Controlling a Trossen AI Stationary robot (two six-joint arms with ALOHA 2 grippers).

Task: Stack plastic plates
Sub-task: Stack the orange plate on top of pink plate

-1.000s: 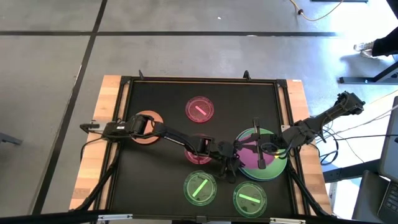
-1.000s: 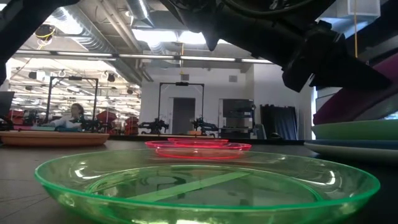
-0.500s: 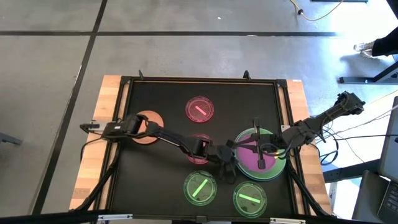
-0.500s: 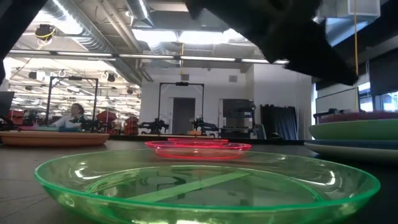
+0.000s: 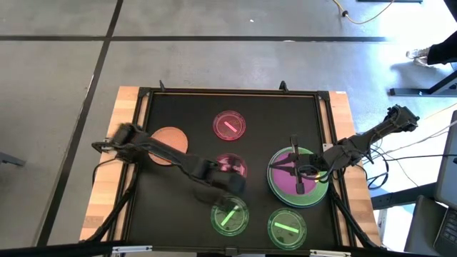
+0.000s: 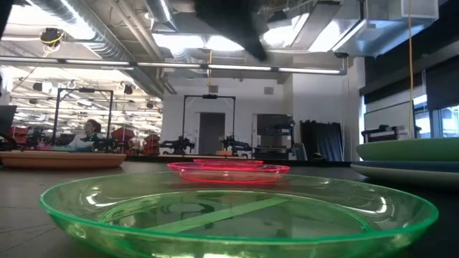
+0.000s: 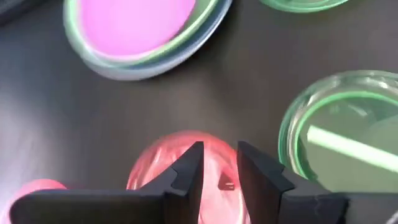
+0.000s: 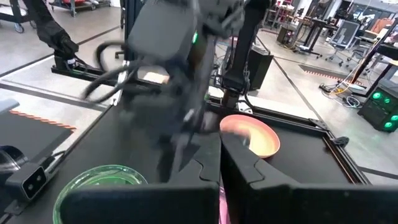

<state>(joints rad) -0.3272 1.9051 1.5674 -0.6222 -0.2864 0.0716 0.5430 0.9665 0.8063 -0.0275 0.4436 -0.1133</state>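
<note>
**Q:** So where's everything sitting on the table [image 5: 157,207]?

**A:** The left gripper [image 5: 232,184] hangs over the middle, fingers [image 7: 189,171] narrow with just a slim gap, nothing between them. Right under and a bit behind it is a small pink plate [image 5: 230,167], which also peeks out between the fingers in the left wrist view [image 7: 180,158]. Just in front of it sits a small green plate [image 5: 229,215] with a stripe across its centre.

**Q:** And the stack?

**A:** Off to that gripper's right, well apart from it. Purple plate [image 5: 296,180] on top, green plate [image 6: 409,149] under it, blue plate [image 6: 401,166] below that, white plate [image 6: 398,175] at the bottom going by the low view. The right gripper [image 5: 300,187] is over the purple plate, fingers nearly together, holding nothing I can see.

**Q:** Others?

**A:** Second small green plate [image 5: 286,226] in front of the stack, another pink plate [image 5: 230,124] toward the back, and the orange plate [image 5: 170,140] far off by the left arm's base.
</note>
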